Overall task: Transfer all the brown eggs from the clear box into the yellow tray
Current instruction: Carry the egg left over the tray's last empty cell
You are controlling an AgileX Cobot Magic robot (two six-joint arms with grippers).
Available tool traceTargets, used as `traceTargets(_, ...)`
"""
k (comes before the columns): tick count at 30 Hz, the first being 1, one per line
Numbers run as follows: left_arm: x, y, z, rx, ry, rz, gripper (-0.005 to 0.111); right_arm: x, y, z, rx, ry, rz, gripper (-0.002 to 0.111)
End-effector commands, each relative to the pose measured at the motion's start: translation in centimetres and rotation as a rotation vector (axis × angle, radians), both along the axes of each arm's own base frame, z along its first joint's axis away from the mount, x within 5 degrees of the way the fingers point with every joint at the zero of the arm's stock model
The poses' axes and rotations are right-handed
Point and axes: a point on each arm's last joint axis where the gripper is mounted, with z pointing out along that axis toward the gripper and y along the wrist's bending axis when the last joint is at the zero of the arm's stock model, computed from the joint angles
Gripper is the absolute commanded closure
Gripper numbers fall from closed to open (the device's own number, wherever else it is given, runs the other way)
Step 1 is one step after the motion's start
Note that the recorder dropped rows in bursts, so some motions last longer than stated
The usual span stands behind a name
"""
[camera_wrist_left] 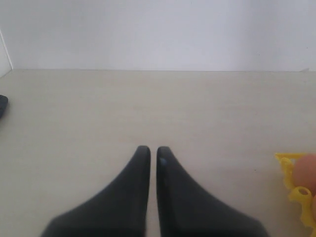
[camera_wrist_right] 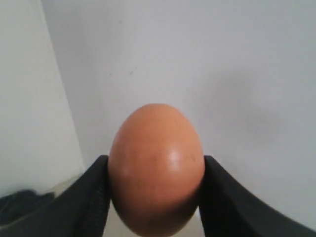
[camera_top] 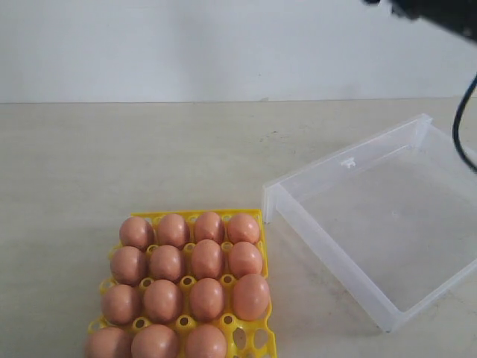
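The yellow tray (camera_top: 257, 218) sits at the front left of the table with several brown eggs (camera_top: 206, 258) in its cups; one cup at its front right corner (camera_top: 252, 339) holds none. The clear box (camera_top: 337, 262) lies to the right, and no egg shows inside it. In the right wrist view my right gripper (camera_wrist_right: 154, 195) is shut on one brown egg (camera_wrist_right: 156, 165), held up in front of the white wall. Only a dark part of the right arm (camera_top: 440, 13) shows at the exterior view's top right corner. My left gripper (camera_wrist_left: 153, 154) is shut and holds nothing, well above bare table, with the tray's edge (camera_wrist_left: 289, 162) off to one side.
A black cable (camera_top: 462, 127) hangs down over the far right side of the box. A white wall stands behind the table. A dark object (camera_wrist_left: 2, 104) lies at the edge of the left wrist view.
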Motion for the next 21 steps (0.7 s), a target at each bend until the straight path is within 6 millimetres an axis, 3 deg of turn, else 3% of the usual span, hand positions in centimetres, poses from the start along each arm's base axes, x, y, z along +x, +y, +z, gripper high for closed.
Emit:
traceTargets(1, 0.0, 0.0, 0.1, 0.003, -0.008, 0.001, 0.103, -4.8, 3.6, -5.5, -0.038, 0.171, 0.097, 0.109)
traceTargets(4, 0.0, 0.0, 0.1, 0.003, -0.008, 0.001, 0.103, -7.9, 5.5, -9.7, -0.063, 0.314, 0.160, 0.109)
traceTargets(7, 0.0, 0.0, 0.1, 0.003, -0.008, 0.001, 0.103, -10.1, 6.8, -12.4, -0.121, 0.408, 0.213, 0.109)
traceTargets(10, 0.0, 0.0, 0.1, 0.003, -0.008, 0.001, 0.103, -11.9, 8.3, -13.9, -0.188, 0.472, 0.304, 0.109)
traceTargets(14, 0.0, 0.0, 0.1, 0.003, -0.008, 0.001, 0.103, -13.1, 10.0, -15.1, -0.196, 0.539, 0.358, 0.109)
traceTargets(21, 0.0, 0.0, 0.1, 0.003, -0.008, 0.001, 0.103, -13.1, 11.3, -17.9, -0.225, 0.613, 0.347, 0.109)
